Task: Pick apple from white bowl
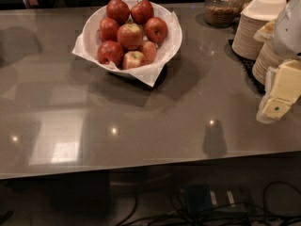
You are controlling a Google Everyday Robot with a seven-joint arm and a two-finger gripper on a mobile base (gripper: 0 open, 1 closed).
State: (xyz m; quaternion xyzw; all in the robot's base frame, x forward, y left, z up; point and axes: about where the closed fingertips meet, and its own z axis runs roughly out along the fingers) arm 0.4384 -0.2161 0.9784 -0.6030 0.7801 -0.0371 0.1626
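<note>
The white bowl [172, 40], lined with white paper whose corners stick out over the rim, stands at the back centre of the grey table. It holds several red apples. The apple [130, 35] with the pale yellow-orange blush on top lies in the middle of the pile. A smaller apple with a yellow-green patch [133, 59] lies at the bowl's front, among plain dark-red apples. My gripper [278, 100], pale yellow under a white arm, hangs at the right edge of the view. It is well to the right of the bowl and nearer the table's front, holding nothing.
Stacks of white plates [248, 34] stand on a black mat at the back right, just behind my arm. A glass jar [221, 6] stands beside them. The table's front edge [141, 168] runs across the lower view, with cables on the floor below.
</note>
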